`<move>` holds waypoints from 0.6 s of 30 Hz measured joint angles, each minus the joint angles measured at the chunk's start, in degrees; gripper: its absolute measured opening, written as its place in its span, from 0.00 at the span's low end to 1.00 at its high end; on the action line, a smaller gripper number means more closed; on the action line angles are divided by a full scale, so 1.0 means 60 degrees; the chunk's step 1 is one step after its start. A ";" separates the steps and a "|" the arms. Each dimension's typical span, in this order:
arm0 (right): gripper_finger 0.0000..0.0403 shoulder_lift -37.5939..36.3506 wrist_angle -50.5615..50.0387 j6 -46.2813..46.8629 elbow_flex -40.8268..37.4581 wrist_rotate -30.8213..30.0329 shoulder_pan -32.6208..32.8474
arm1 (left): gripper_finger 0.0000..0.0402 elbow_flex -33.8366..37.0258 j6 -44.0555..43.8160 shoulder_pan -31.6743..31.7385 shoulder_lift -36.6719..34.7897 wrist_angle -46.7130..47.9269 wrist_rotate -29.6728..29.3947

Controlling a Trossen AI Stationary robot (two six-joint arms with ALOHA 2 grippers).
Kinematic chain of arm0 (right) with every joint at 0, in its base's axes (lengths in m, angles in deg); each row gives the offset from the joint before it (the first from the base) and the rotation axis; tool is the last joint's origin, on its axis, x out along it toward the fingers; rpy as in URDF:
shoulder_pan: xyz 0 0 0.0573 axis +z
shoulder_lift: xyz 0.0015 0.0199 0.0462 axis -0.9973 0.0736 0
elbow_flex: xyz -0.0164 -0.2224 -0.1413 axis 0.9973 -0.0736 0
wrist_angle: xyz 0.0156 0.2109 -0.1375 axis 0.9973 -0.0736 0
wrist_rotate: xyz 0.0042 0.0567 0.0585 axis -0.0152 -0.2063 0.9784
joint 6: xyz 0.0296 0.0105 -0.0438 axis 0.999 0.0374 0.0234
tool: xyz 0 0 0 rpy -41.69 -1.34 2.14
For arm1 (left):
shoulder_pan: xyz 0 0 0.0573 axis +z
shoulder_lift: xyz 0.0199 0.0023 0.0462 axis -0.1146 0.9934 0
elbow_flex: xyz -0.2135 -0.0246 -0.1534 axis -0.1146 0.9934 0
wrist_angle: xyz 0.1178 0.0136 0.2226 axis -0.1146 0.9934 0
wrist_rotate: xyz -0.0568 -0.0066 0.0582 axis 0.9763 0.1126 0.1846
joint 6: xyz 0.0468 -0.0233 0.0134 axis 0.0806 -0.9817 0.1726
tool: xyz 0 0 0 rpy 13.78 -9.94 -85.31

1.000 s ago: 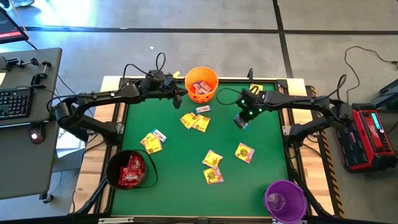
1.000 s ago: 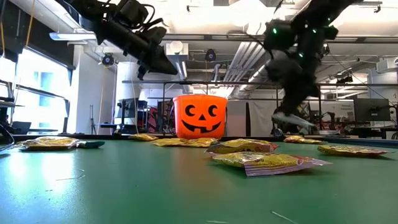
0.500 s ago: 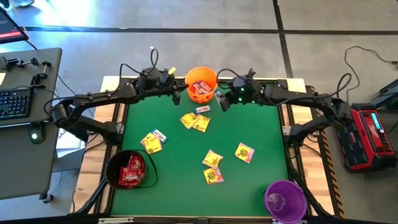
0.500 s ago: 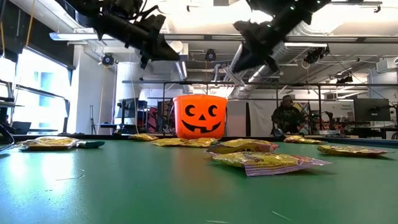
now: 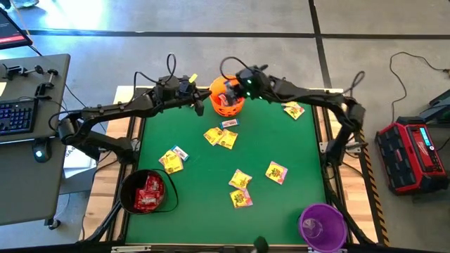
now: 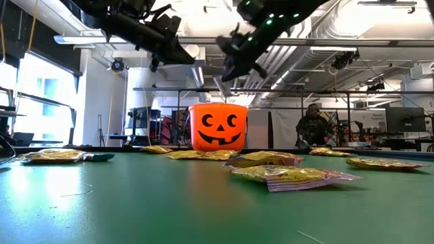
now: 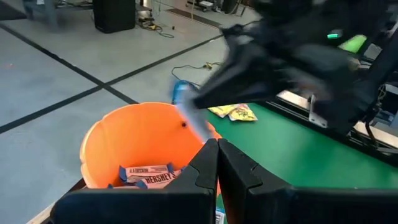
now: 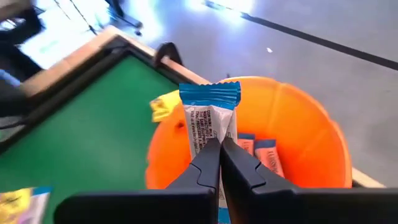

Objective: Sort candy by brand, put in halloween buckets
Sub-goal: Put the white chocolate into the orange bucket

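The orange bucket (image 5: 227, 98) stands at the table's far edge, with several white-with-blue packets inside (image 8: 264, 155). My right gripper (image 5: 232, 87) is above it, shut on a white-with-blue candy packet (image 8: 209, 121). My left gripper (image 5: 201, 106) is shut and empty, just left of the orange bucket (image 7: 140, 140). The black bucket (image 5: 146, 191) at the near left holds red packets. The purple bucket (image 5: 322, 226) stands at the near right. Yellow packets (image 5: 220, 137) and white-with-blue ones (image 5: 230, 124) lie flat on the green table. My right gripper pinches the packet's middle between its two fingers. Part of the packet sticks out past the fingertips, its blue crimped end (image 8: 209, 93) farthest out. The packet is lifted clear, over the orange bucket's opening.
More yellow packets lie at the middle (image 5: 240, 180), the right (image 5: 276, 171), the left (image 5: 171, 161) and the far right (image 5: 293, 109) of the green mat. A desk with a keyboard (image 5: 15, 116) stands left of the table and a red device (image 5: 408, 154) to its right.
My right gripper has gone from the table's right middle up and toward the far left, carrying the white-with-blue packet, and is now over the orange bucket.
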 joint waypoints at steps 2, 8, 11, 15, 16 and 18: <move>0.00 0.0630 -0.0363 -0.0170 0.0736 0.0002 -0.0193 | 0.00 0.0000 0.0004 0.0000 0.0000 0.0001 -0.0103; 0.00 0.2392 -0.1600 0.0043 0.2615 0.0018 -0.0692 | 0.00 0.0000 0.0110 0.0000 -0.0004 0.0009 -0.0154; 0.00 0.3060 -0.2432 0.0215 0.3286 0.0263 -0.0872 | 0.00 0.0000 0.0157 0.0000 -0.0009 0.0012 -0.0164; 0.00 0.3609 -0.3162 0.0350 0.3835 0.0669 -0.1005 | 0.00 0.0000 0.0164 -0.0004 -0.0011 0.0016 -0.0160; 0.00 0.3698 -0.3238 0.0390 0.3897 0.0667 -0.1006 | 0.00 0.0000 0.0168 -0.0004 -0.0011 0.0016 -0.0160; 0.00 0.3808 -0.3312 0.0500 0.3942 0.0679 -0.1009 | 0.00 0.0000 0.0207 -0.0004 -0.0011 0.0019 -0.0157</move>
